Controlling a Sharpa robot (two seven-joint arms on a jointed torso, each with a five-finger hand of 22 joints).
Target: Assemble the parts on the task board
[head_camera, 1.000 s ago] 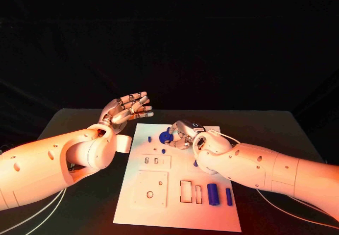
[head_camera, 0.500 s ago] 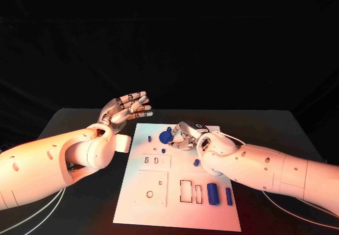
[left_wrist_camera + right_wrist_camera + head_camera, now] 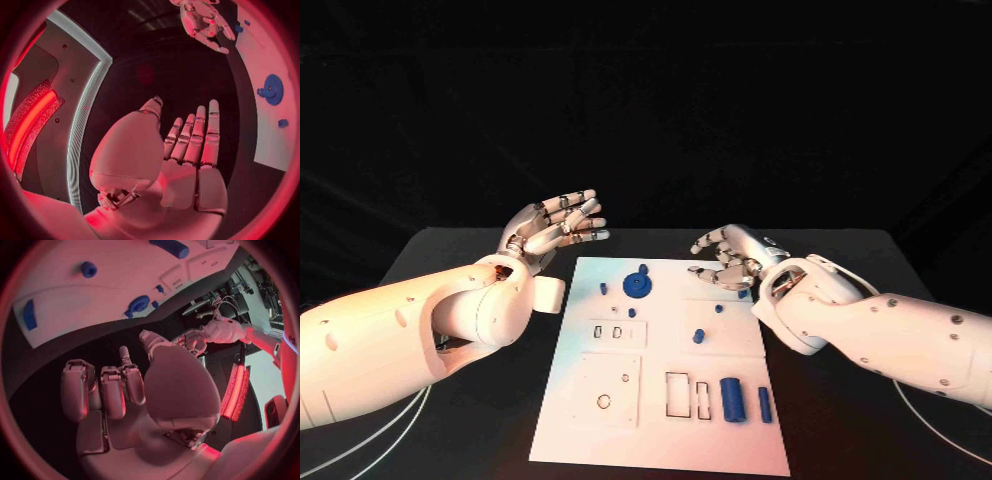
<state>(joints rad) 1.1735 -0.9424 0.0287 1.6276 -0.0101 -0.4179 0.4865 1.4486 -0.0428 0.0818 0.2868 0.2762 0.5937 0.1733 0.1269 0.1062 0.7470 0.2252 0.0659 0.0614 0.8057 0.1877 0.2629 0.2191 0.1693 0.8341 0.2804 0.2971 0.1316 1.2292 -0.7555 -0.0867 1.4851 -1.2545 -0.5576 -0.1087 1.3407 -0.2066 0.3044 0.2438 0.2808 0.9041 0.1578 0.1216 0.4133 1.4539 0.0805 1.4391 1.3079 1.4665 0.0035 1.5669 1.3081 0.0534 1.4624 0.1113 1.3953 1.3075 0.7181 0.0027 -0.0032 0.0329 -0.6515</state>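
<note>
Both hands off task board (image 3: 661, 420), holding nothing. Left hand (image 3: 557, 224) raised beyond board's far-left corner, fingers spread, palm bare, likely parked out of way. Right hand (image 3: 733, 258) hovers over board's far-right edge, fingers loosely curled, apart, empty, probably between steps. Round blue part (image 3: 636, 284) sits near board's far end; blue bars (image 3: 733, 397) lie loose near front. Left wrist view shows bare palm (image 3: 187, 175).

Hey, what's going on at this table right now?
A robot is assembling small blue parts on a white task board. At this moment neither hand holds anything: the right hand hovers at the board's far right edge, fingers apart, and the left hand is raised open beside the far left corner. A round blue part sits on the board.
</note>
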